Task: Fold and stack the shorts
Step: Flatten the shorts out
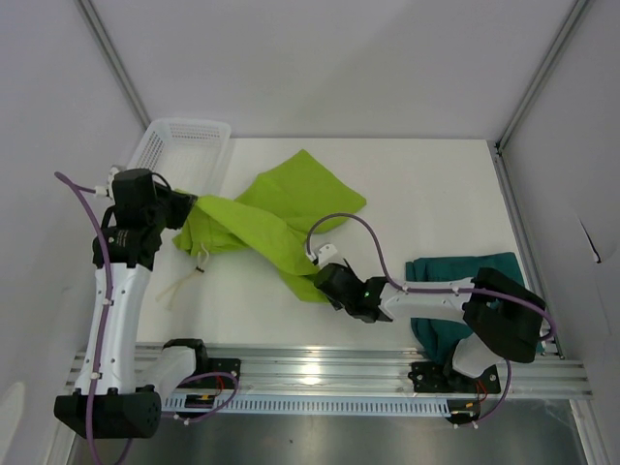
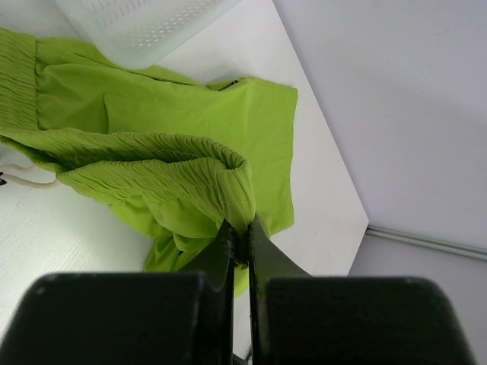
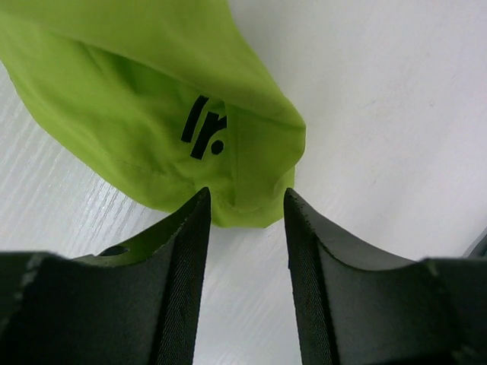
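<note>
The lime shorts [image 1: 281, 218] lie crumpled across the middle of the table, with the waistband lifted at the left. My left gripper [image 1: 191, 208] is shut on that gathered waistband, as the left wrist view shows [image 2: 242, 228], with the lime shorts [image 2: 175, 114] hanging from it. My right gripper [image 1: 325, 279] is open. Its fingers straddle the hem corner of a leg of the lime shorts [image 3: 152, 99] low over the table in the right wrist view [image 3: 245, 199]. The dark teal shorts [image 1: 465, 266] lie folded at the right, partly under my right arm.
A white mesh basket [image 1: 184, 145] stands at the back left, close to my left gripper, and shows in the left wrist view [image 2: 144, 23]. A pale drawstring [image 1: 184, 281] trails on the table below the waistband. A metal rail [image 1: 339, 373] runs along the near edge.
</note>
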`<move>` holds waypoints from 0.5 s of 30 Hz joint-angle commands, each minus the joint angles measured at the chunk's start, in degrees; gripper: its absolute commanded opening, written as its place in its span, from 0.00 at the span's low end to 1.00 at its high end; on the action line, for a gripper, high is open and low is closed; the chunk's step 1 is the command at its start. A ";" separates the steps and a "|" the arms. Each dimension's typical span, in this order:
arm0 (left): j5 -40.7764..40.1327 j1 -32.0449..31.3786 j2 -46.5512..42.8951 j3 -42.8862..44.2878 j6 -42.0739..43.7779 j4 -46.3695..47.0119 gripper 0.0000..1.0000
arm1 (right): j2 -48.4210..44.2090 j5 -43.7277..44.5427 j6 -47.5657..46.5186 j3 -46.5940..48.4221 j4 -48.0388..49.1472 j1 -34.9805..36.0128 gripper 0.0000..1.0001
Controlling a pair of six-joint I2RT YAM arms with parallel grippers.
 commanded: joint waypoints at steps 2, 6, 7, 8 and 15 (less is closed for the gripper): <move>-0.27 0.50 0.18 0.46 0.58 3.61 0.00 | 0.70 2.75 1.34 -0.36 -0.36 1.53 0.42; -0.35 0.50 0.18 0.37 0.58 3.69 0.00 | 2.63 1.79 0.98 0.25 -0.28 1.53 0.34; -0.44 0.50 0.18 0.55 0.66 3.69 0.00 | 3.51 1.70 0.90 0.51 -0.28 1.53 0.33; -0.53 0.42 0.27 0.72 0.75 3.61 0.00 | 4.04 1.70 0.90 0.78 -0.28 1.53 0.32; -0.79 0.51 -0.09 0.90 1.10 3.25 0.00 | 7.47 1.09 1.25 3.50 -2.38 0.74 0.36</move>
